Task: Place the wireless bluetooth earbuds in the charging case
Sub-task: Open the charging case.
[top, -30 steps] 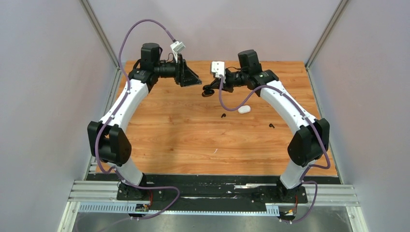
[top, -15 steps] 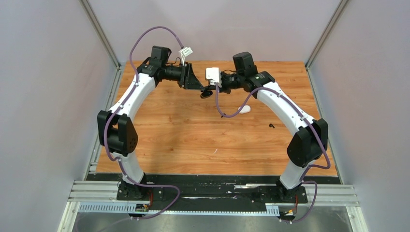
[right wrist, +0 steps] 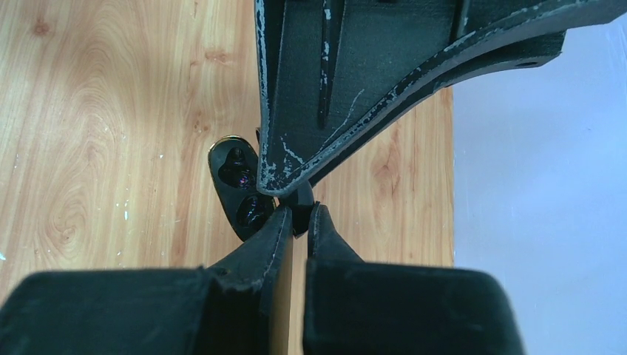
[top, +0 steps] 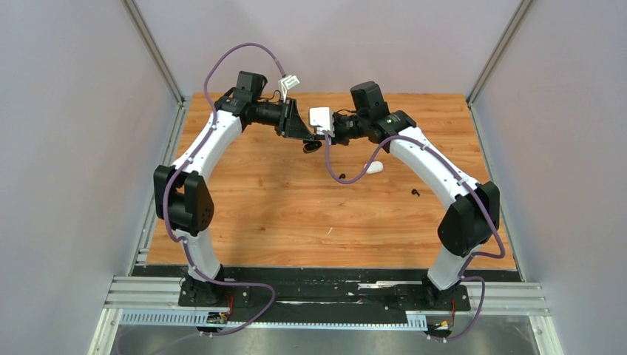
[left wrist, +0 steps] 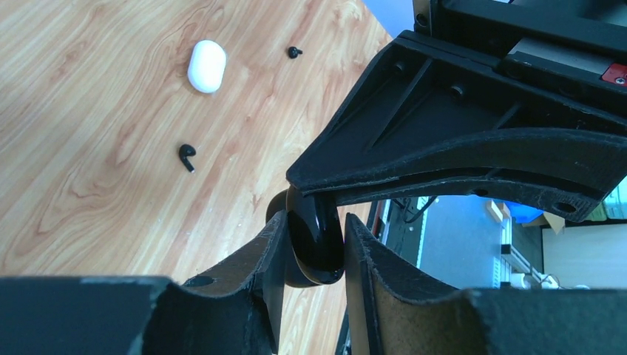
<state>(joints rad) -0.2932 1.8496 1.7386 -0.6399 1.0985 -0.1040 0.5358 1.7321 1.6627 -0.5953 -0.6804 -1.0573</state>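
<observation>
**Top view.** Both arms reach to the middle of the far part of the counter, and their tips meet above the wood. The left gripper and the right gripper sit nose to nose, with the black charging case held between them, off the surface. The white charging case lies shut on the counter to the right, partly crossed by the right arm's purple cable. A black earbud lies alone nearer the right edge, well apart from both cases.

**Left wrist view.** The left jaws are closing on the glossy black case, one finger on each side. The tip of the right gripper touches the top of the case. On the wood beyond lie the white case, a black earbud near it, and a second black earbud further off.

**Right wrist view.** The right jaws are almost together, pinching a thin dark edge of the black case. The case is open and shows two empty wells. The left gripper comes down from above and overlaps the case just beside the right fingertips.
</observation>
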